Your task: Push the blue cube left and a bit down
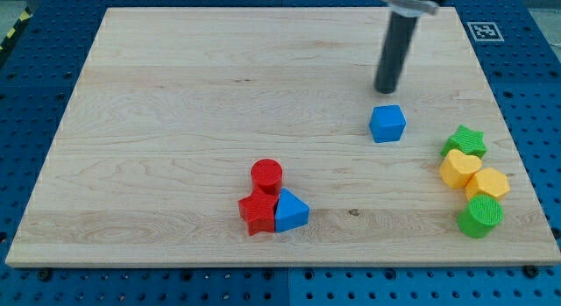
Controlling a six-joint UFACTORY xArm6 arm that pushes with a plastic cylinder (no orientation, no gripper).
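The blue cube (387,124) sits on the wooden board (175,122), right of the board's middle. My tip (386,89) is at the end of the dark rod, just above the cube toward the view's top, with a small gap between them. The rod comes down from the view's top edge.
A red cylinder (266,175), a red star (258,213) and a blue triangular block (291,211) cluster at the bottom centre. At the right edge stand a green star (465,142), a yellow heart (459,169), a yellow hexagon (487,182) and a green cylinder (479,217).
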